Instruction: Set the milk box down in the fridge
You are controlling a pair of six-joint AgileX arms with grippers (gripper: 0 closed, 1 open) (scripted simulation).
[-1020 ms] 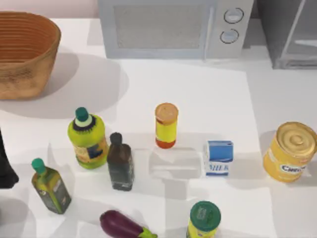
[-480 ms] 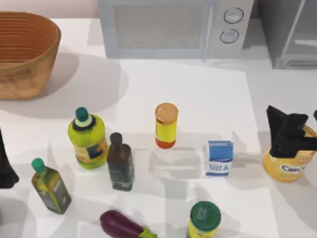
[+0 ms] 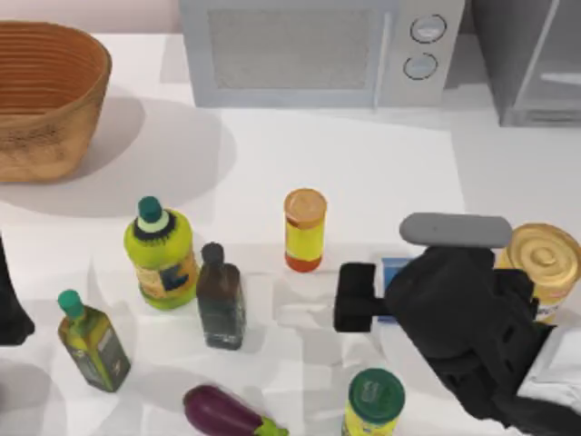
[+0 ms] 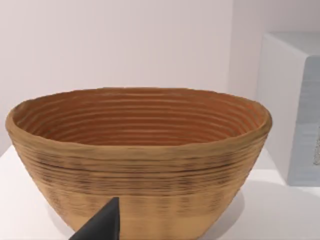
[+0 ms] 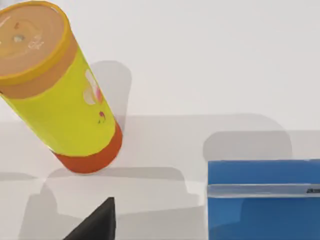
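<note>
White table point(image 3: 363, 173), rendered scene. The right gripper point(image 3: 356, 298) hangs over the milk box point(image 3: 393, 272), covering most of it; whether its fingers are wide or narrow cannot be told. Just beyond stands a yellow tube point(image 3: 304, 229) with an orange lid. A yellow tin can point(image 3: 545, 263) is beside the arm. The fridge point(image 3: 531, 59) stands at the far right corner, the left gripper point(image 3: 11, 313) at the left edge.

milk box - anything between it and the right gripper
Nothing visible does: the right gripper hangs right over the milk box, whose blue top lies bare. The yellow canister stands off to one side.
</note>
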